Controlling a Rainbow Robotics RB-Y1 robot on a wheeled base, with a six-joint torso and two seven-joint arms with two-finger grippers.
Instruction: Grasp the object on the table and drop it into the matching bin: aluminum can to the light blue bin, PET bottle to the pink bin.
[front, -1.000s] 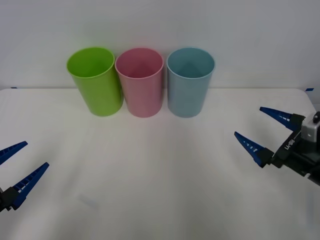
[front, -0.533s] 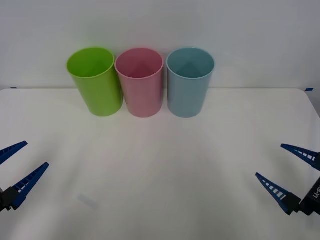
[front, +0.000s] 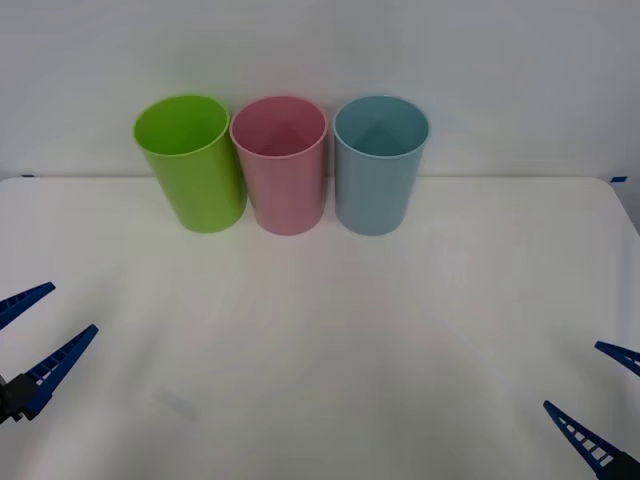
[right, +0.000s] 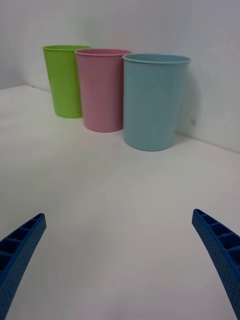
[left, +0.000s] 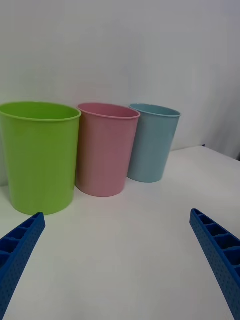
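I've got both arms up over the near edge of the table (front: 320, 330). R gripper (front: 600, 400) sits at my right corner, fingers spread wide, nothing btwn them. L gripper (front: 30, 345) sits at my left corner, also wide open and empty.

Ahead of both: three upright bins in a row by the wall, long axes vertical. Light blue bin (front: 378, 165) is fwd and inboard of the R gripper, which looks the nearer one to it. Pink bin (front: 281, 165) is next over, just beside it. Lime green bin (front: 191, 162) is closest to the L side.

Can: I don't see it on the table, so I can't give its bearing; maybe it's inside a bin, can't tell. No labels, brands or writing readable.
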